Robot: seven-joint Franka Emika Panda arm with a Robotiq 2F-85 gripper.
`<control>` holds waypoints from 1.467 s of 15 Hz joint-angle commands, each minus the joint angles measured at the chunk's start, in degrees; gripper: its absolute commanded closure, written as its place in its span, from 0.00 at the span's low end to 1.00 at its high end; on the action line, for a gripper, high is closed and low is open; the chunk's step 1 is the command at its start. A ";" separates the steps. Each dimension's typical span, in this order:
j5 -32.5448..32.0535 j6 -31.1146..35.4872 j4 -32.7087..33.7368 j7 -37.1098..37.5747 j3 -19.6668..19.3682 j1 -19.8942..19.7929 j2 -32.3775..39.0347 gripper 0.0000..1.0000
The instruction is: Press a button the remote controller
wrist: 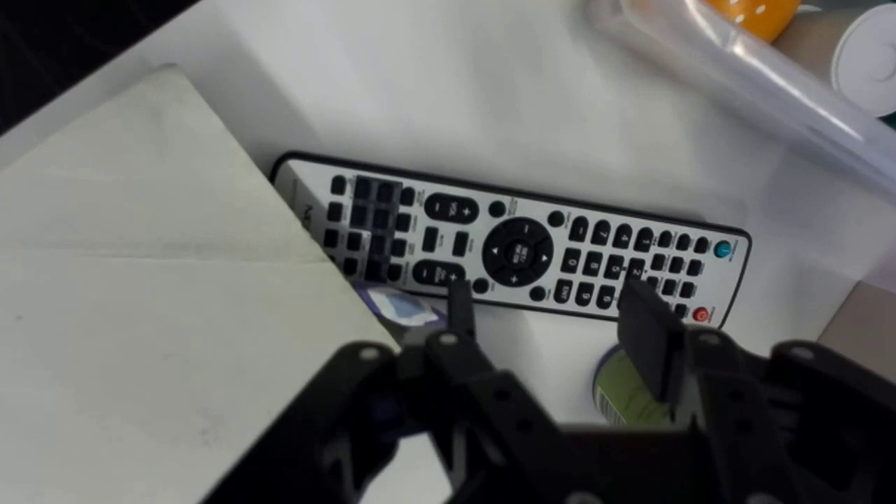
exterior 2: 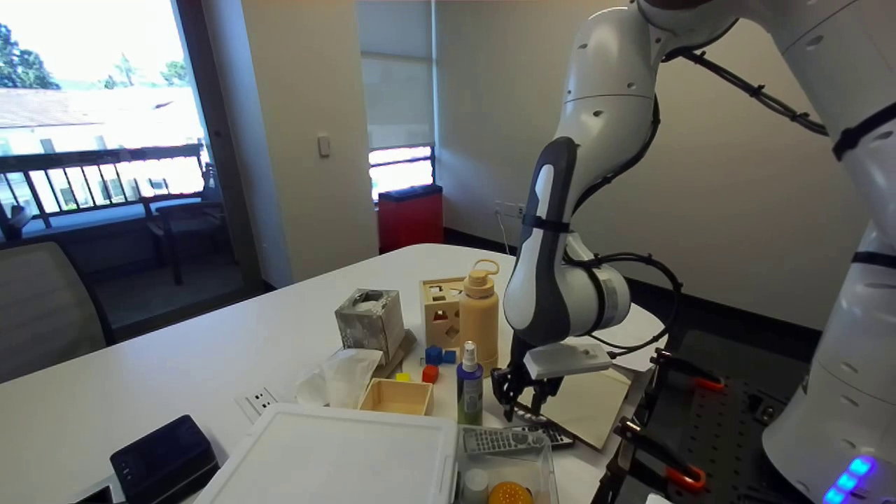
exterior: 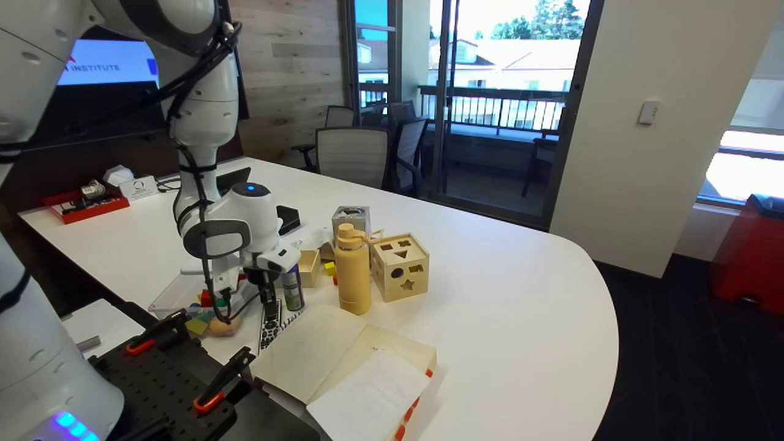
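The fingers point(wrist: 649, 332) of the gripper point(wrist: 548, 301) stood wide apart and held nothing, pointing down at the remote point(wrist: 521, 241). In the wrist view one tip overlapped the digit keys point(wrist: 614, 267), the other the end of a rocker key point(wrist: 434, 272); contact could not be told. The remote lay face up on the table point(exterior: 520, 306), a corner of it hidden by the folder point(wrist: 168, 280). The spray point(exterior 2: 470, 392) stood upright just beside it, near the digit-side finger; the tub point(wrist: 752, 73) was apart on its other side.

The step in hand was probably lining up. Spread so, the tips risked landing on several keys; bringing them together into one narrow point looked better, then centring it over a single key for a slow, straight drop. The task named no key: the red button point(wrist: 701, 314) and teal button point(wrist: 723, 248) were easiest to pick out, but sat near one end, where a push might have tilted the remote; a key nearer its middle seemed steadier. A light touch and a straight lift would have limited skidding, and the spray called for room.
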 commanded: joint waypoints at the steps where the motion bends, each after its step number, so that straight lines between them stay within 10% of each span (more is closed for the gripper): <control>1: -3.99 4.62 -0.30 5.79 -0.43 0.23 2.15 0.73; 5: -7.60 5.66 0.49 10.44 -1.60 1.48 4.16 1.00; 22: -8.03 1.95 4.79 13.04 -7.49 8.33 6.42 1.00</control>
